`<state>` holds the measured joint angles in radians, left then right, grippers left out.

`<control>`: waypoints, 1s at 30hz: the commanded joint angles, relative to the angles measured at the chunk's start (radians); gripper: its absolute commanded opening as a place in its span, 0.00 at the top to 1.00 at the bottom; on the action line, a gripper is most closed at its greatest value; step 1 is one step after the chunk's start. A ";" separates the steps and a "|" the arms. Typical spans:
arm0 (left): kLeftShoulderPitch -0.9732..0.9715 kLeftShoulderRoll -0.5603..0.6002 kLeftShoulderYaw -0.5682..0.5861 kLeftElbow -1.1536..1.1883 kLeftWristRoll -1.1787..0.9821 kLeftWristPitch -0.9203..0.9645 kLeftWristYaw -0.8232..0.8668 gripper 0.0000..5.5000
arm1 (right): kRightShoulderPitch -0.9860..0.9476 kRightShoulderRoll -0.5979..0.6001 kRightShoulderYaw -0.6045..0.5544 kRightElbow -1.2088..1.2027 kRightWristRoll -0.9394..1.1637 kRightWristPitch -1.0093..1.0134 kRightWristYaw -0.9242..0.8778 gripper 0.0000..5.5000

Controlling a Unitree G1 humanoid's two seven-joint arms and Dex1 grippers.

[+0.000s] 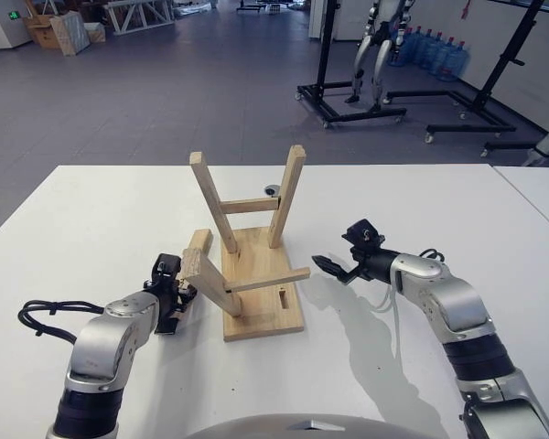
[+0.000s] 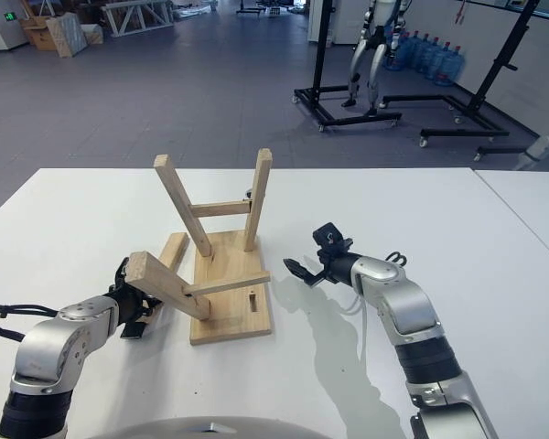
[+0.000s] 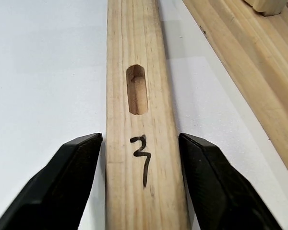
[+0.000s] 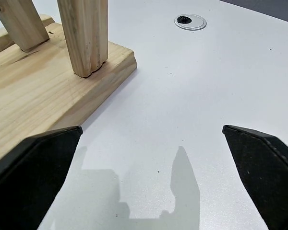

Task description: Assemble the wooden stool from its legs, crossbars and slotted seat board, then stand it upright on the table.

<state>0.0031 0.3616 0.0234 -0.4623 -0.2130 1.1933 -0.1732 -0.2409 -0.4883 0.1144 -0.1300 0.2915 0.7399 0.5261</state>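
Note:
The slotted seat board (image 1: 265, 306) lies flat on the white table (image 1: 101, 219). Two rear legs (image 1: 291, 192) stand in it, joined by a crossbar (image 1: 249, 205). A front leg (image 1: 209, 282) stands at the board's near left corner, and its crossbar (image 1: 270, 280) pokes right with a free end. A loose leg (image 1: 199, 243), marked 3 and with an empty slot (image 3: 137, 90), lies beside the board's left edge. My left gripper (image 1: 185, 294) is closing on its near end, a finger (image 3: 72, 167) on each side. My right gripper (image 1: 331, 270) stands open just right of the crossbar's free end, holding nothing.
An empty slot (image 1: 282, 294) shows in the board's near right corner. A round cable grommet (image 1: 272, 190) sits in the table behind the stool. A black cable (image 1: 46, 315) loops at the left. A second table (image 1: 540, 192) adjoins on the right.

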 commanded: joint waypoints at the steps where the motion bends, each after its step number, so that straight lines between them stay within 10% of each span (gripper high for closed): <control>1: 0.041 -0.007 -0.006 0.022 0.002 0.031 0.001 0.55 | -0.011 0.005 -0.016 0.002 -0.007 0.014 -0.008 0.02; 15: 0.050 -0.012 0.019 0.047 0.016 -0.011 0.021 0.62 | -0.021 -0.002 -0.041 0.028 -0.008 0.009 -0.006 0.02; 21: -0.090 0.039 0.229 0.184 0.041 -0.104 0.071 0.62 | -0.076 -0.033 -0.105 0.102 -0.009 -0.016 0.006 0.02; 30: -0.618 0.277 0.428 0.235 -0.241 -0.155 -0.210 0.63 | -0.491 -0.082 -0.502 0.398 0.246 0.063 -0.009 0.02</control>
<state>-0.5198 0.6074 0.4210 -0.2015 -0.3742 0.9979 -0.3278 -0.6443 -0.5658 -0.3353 0.2225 0.4696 0.7586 0.5024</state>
